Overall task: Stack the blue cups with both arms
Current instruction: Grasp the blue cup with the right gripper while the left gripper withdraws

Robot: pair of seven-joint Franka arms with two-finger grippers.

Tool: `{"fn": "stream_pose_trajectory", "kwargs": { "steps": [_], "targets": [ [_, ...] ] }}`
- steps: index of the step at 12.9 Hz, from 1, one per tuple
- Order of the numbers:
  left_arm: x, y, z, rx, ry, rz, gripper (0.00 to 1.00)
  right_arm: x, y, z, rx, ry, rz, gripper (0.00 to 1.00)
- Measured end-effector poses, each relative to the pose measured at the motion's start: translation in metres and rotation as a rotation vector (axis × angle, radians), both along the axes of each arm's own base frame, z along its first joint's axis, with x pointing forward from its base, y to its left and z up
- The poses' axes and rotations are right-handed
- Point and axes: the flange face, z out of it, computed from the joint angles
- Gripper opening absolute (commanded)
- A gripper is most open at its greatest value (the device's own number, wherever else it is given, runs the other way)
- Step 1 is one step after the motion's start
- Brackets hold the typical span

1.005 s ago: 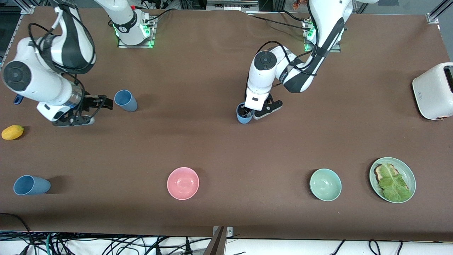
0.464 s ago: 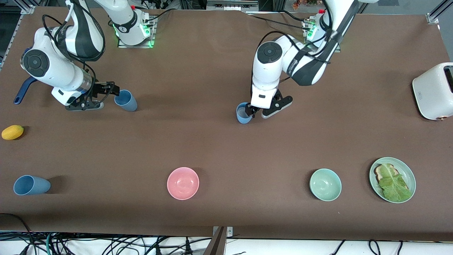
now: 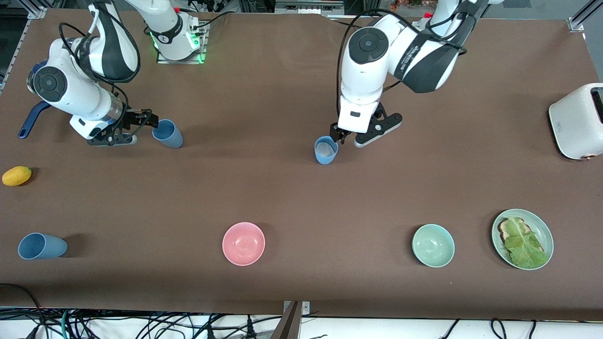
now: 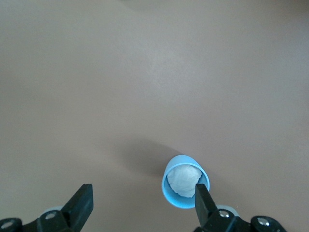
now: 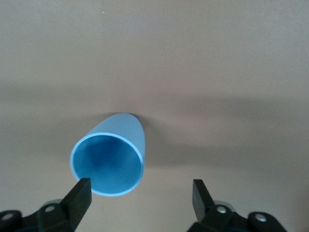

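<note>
Blue cups: I counted three on the brown table (image 3: pixel 282 197).
Corner cup (image 3: pixel 41 246): it lay on its side near the front camera, on the right arm's side of the table.
Right gripper (image 3: pixel 141 123): I saw its fingers spread wide, well above the table, higher than an upright cup's rim (image 5: pixel 107 164).
Pink bowl (image 3: pixel 243 243): it sat near the front edge.
Middle cup (image 3: pixel 326 150): it stood upright mid-table with something pale inside (image 4: pixel 185 181).
Left gripper (image 3: pixel 346 139): I read it as spread open, above that cup's rim, gripping nothing.
</note>
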Motion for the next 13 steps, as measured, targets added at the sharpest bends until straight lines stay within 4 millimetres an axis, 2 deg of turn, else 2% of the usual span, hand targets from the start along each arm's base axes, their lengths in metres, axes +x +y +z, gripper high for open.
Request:
{"fn": "stream_pose_trajectory", "kwargs": {
  "steps": [3, 5, 9, 13],
  "targets": [
    [0.018, 0.03, 0.021, -0.011, 0.026, -0.038, 0.94, -0.005, -0.001, -0.023, -0.001, -0.004, 0.0, 0.84],
    [0.031, 0.059, 0.038, -0.022, 0.048, -0.077, 0.94, -0.004, -0.002, -0.029, -0.002, -0.005, 0.0, 0.8],
    [0.05, 0.117, 0.074, -0.025, 0.083, -0.153, 0.94, -0.003, -0.002, -0.037, -0.003, -0.005, 0.0, 0.56],
    [0.063, 0.166, 0.1, -0.029, 0.12, -0.244, 0.94, -0.004, -0.002, -0.045, -0.004, 0.006, 0.001, 0.38]
  ]
}}
